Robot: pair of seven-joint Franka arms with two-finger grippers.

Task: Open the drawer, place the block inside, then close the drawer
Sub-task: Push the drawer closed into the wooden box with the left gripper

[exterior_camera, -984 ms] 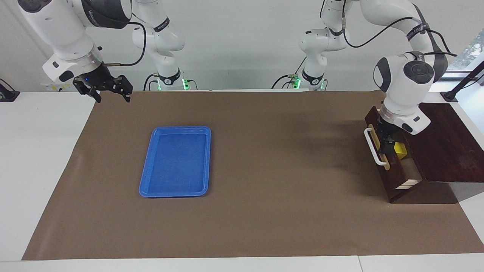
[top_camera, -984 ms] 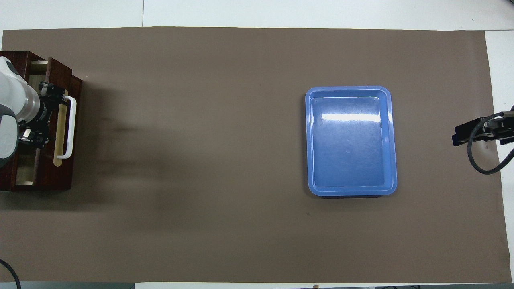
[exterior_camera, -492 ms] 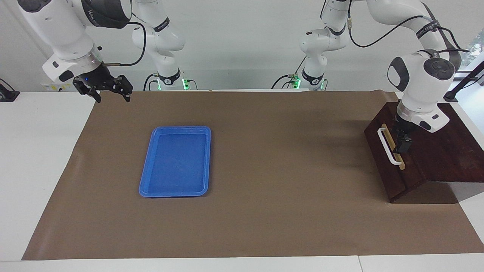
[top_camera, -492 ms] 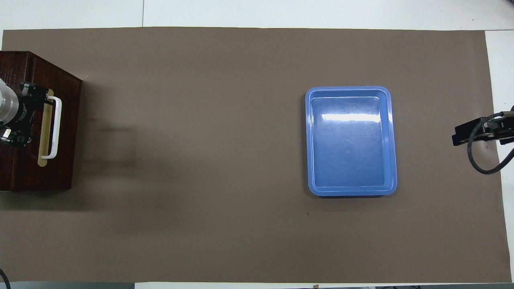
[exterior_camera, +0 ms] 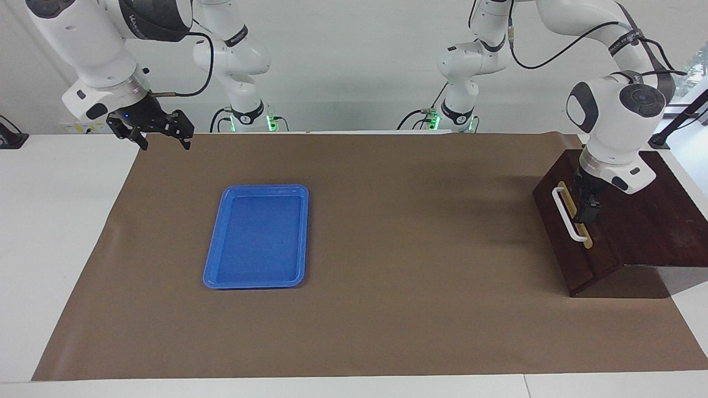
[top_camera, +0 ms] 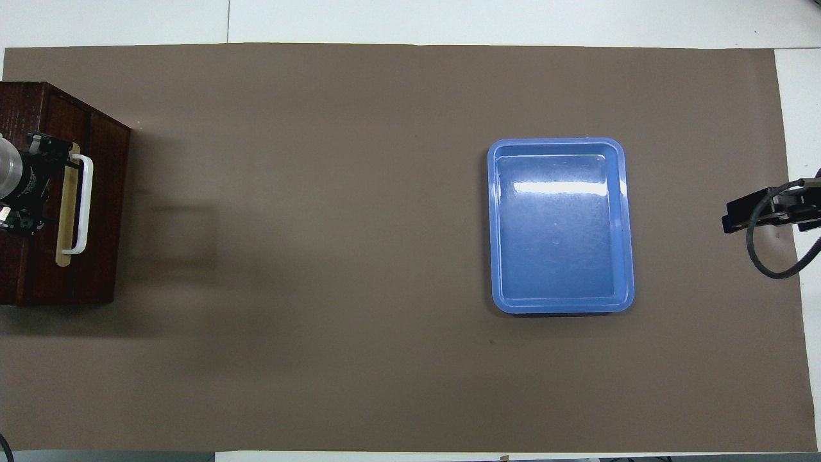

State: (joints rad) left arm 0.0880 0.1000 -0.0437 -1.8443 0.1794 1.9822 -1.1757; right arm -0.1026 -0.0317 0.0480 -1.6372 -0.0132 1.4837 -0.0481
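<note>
Now that the drawer (exterior_camera: 569, 221) has slid flush into its dark box, hiding the block, the job looks done; the left gripper (exterior_camera: 586, 205) sits at the white handle (exterior_camera: 565, 214) (grip unclear), the right gripper (exterior_camera: 160, 132) waits open near the table edge.

— What covers the table (exterior_camera: 66, 232)?
— A brown mat (exterior_camera: 398, 243). On it, the dark wooden box (exterior_camera: 636, 232) lies under the left gripper (exterior_camera: 586, 213).
— Anything else?
— A blue tray (exterior_camera: 257, 237), well apart, nearer the right gripper (exterior_camera: 160, 138).
</note>
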